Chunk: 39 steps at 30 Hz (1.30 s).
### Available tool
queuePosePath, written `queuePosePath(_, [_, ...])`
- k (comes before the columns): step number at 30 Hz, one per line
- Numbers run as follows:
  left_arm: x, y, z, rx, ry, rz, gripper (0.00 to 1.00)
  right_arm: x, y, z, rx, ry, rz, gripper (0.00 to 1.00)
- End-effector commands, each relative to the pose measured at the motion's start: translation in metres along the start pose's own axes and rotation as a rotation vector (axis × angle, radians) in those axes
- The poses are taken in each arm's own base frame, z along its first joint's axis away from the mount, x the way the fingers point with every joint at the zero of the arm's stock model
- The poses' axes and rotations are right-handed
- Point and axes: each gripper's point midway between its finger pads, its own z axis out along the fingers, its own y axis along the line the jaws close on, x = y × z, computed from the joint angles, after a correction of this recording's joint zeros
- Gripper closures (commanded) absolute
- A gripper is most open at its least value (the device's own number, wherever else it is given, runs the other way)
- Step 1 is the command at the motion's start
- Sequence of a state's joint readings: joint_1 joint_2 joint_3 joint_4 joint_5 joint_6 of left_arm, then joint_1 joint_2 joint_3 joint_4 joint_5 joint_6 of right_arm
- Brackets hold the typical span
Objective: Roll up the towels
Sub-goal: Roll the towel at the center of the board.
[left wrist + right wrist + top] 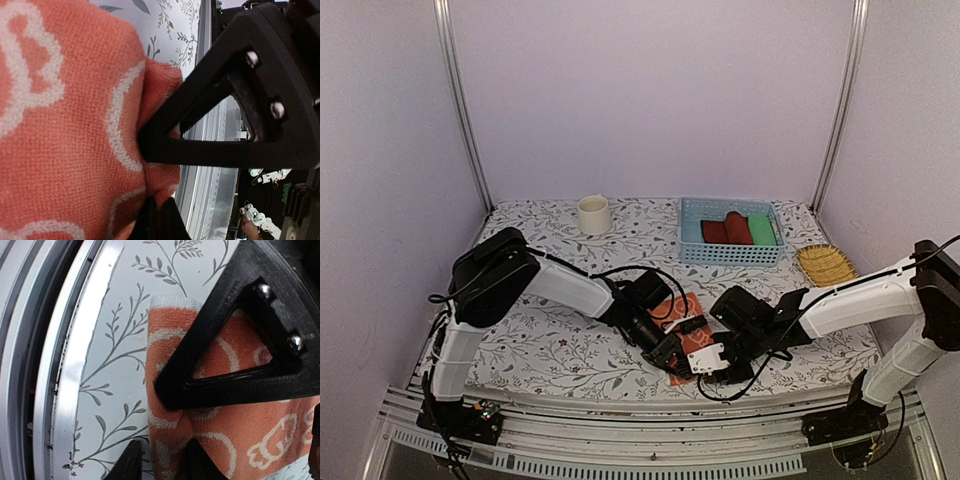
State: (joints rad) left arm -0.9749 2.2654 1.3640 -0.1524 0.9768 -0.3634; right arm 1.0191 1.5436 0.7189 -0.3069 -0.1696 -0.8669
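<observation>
The orange-salmon towel [694, 338] with white printed shapes lies flat near the table's front edge. Both grippers are at its near edge. My left gripper [672, 362] is shut on the towel's edge; in the left wrist view the cloth [65, 130] bunches between the jaws of the left gripper [152, 177]. My right gripper [720, 368] is closing on the same edge; in the right wrist view a fold of the towel [200, 425] is between the jaws of the right gripper [167, 427]. The royal blue towel is out of view.
A light blue basket [692, 228] at the back holds a red roll [726, 229] and a green roll [761, 229]. A cream cup [593, 214] stands at the back left. A yellow woven tray [825, 263] lies at the right. The metal table rail [65, 365] runs close by.
</observation>
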Motion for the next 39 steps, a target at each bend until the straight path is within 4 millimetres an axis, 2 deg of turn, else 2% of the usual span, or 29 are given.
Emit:
queuePosePath(1, [0.023,0.039,0.000,-0.078,0.031,-0.124,1.00,0.001,0.000,0.009,-0.007,0.020,-0.014,0.76])
queuePosePath(3, [0.019,0.037,-0.006,-0.090,0.010,-0.102,0.98,0.000,0.007,0.009,-0.047,0.012,-0.012,0.87])
queuePosePath(5, [0.012,0.030,-0.019,-0.126,-0.045,-0.047,0.85,-0.001,0.020,0.006,-0.121,0.011,-0.002,0.93])
queuePosePath(7, [0.005,0.019,-0.037,-0.188,-0.125,0.023,0.71,-0.003,0.033,0.001,-0.206,0.005,0.022,0.95])
queuePosePath(9, [0.006,0.009,-0.054,-0.251,-0.206,0.084,0.63,-0.008,0.044,-0.005,-0.298,-0.006,0.068,0.96])
queuePosePath(10, [0.003,-0.002,-0.068,-0.291,-0.265,0.131,0.59,-0.012,0.048,-0.008,-0.348,-0.017,0.099,0.96])
queuePosePath(11, [0.004,-0.009,-0.078,-0.335,-0.312,0.172,0.56,-0.015,0.051,-0.011,-0.389,-0.032,0.130,0.96])
queuePosePath(14, [0.020,-0.012,-0.100,-0.509,-0.420,0.269,0.55,-0.023,0.053,-0.020,-0.529,-0.072,0.257,0.97])
queuePosePath(17, [0.033,-0.026,-0.109,-0.604,-0.505,0.382,0.56,-0.024,0.040,-0.021,-0.660,-0.107,0.405,0.97])
queuePosePath(19, [0.042,-0.038,-0.104,-0.667,-0.525,0.480,0.57,-0.020,0.035,-0.018,-0.727,-0.112,0.481,0.97])
queuePosePath(22, [0.051,-0.061,-0.085,-0.730,-0.499,0.629,0.58,-0.013,0.030,-0.010,-0.812,-0.108,0.584,0.97])
queuePosePath(27, [0.047,-0.079,-0.045,-0.822,-0.358,0.838,0.60,-0.003,0.033,0.003,-0.884,-0.077,0.657,0.97])
queuePosePath(28, [0.045,-0.078,-0.037,-0.844,-0.326,0.863,0.60,-0.001,0.035,0.004,-0.897,-0.068,0.672,0.97])
queuePosePath(30, [0.036,-0.075,-0.022,-0.884,-0.263,0.903,0.59,-0.005,0.026,0.007,-0.890,-0.079,0.670,0.97])
queuePosePath(32, [0.032,-0.062,-0.013,-0.949,-0.201,0.938,0.58,-0.004,0.025,0.010,-0.890,-0.077,0.678,0.97])
queuePosePath(35, [0.031,-0.046,-0.003,-0.998,-0.123,0.977,0.58,-0.003,0.025,0.012,-0.893,-0.073,0.682,0.97])
queuePosePath(39, [0.030,-0.025,0.000,-1.030,-0.074,0.985,0.59,-0.004,0.024,0.014,-0.889,-0.073,0.684,0.97])
